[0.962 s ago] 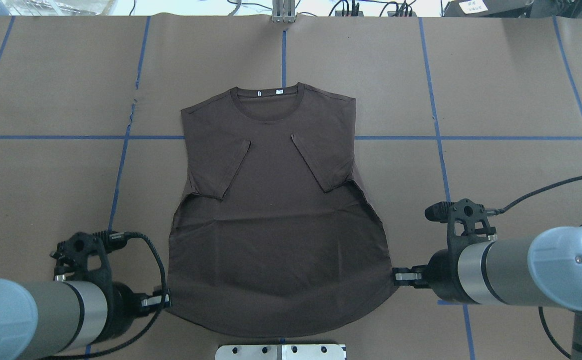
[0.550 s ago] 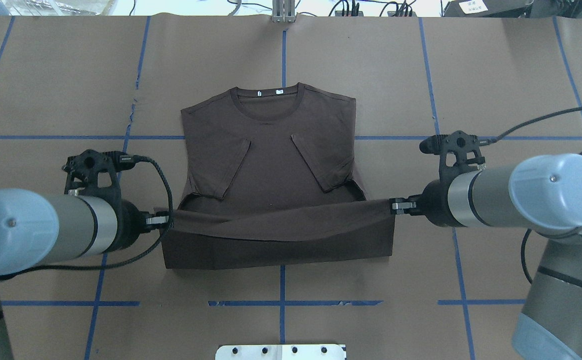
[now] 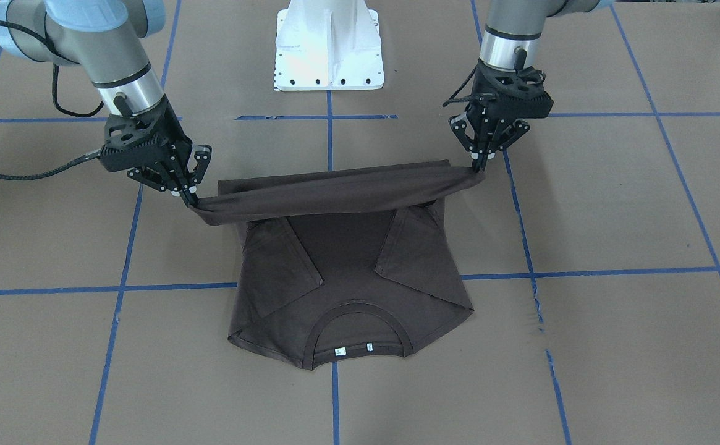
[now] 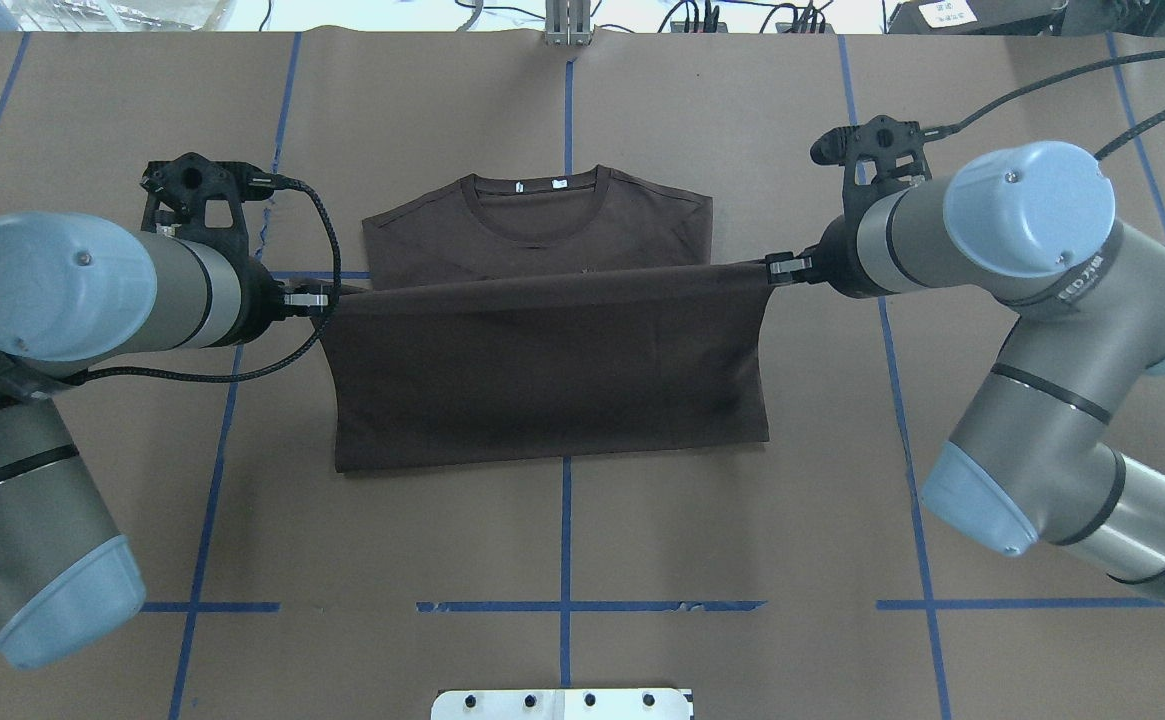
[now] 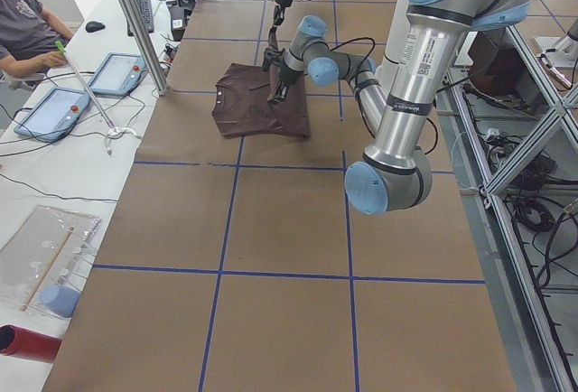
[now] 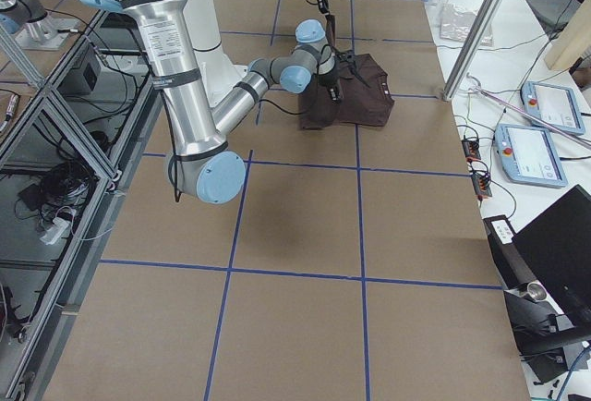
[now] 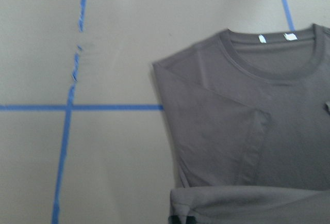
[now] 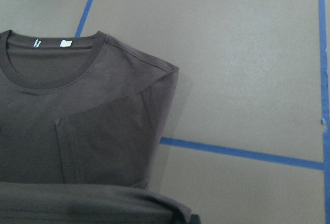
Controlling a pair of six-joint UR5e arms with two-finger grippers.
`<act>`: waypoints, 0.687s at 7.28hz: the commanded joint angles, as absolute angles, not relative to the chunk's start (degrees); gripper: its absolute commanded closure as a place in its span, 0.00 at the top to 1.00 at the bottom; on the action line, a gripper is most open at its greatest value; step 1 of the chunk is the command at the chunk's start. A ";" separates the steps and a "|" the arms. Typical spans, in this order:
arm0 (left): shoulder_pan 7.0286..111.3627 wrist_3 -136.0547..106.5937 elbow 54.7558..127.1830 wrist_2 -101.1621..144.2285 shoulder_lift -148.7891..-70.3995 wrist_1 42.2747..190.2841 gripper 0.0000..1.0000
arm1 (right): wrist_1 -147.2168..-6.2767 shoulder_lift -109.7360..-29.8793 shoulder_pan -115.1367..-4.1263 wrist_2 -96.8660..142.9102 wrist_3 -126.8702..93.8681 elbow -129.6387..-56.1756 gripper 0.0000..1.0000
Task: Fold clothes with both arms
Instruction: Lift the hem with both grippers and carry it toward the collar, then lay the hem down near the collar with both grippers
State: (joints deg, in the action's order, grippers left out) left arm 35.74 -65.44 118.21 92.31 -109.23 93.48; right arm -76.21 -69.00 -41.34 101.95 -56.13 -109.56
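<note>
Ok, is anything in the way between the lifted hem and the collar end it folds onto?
Nothing visible does. The left gripper and right gripper, jaws shut on the hem, hold it taut above the T-shirt; ahead lie only its folded-in sleeves and collar, flat.

left end effector (image 4: pixel 327 297) clamped, aloft | right end effector (image 4: pixel 774 268) clamped, aloft

brown-papered table (image 4: pixel 742 520) — blue tape grid (image 4: pixel 565 540), dark t-shirt (image 4: pixel 542 215) on it

Dark brown T-shirt (image 4: pixel 552 350) on tan paper (image 4: pixel 742 520) with blue tape lines (image 4: pixel 564 530).
</note>
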 commanded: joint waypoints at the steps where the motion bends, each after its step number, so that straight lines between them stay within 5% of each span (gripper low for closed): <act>1: 36.83 -64.95 109.99 92.29 -109.42 102.17 0.00 | -75.77 -62.08 -44.55 101.87 -55.72 -99.72 0.00; 5: 40.25 -65.13 94.01 92.29 -118.96 109.42 0.00 | -62.93 -52.94 -45.79 101.78 -56.07 -80.89 0.00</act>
State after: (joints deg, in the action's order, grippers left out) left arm 39.43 -64.96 100.07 92.28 -114.35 108.47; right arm -64.58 -56.40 -45.59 101.78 -55.98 -85.73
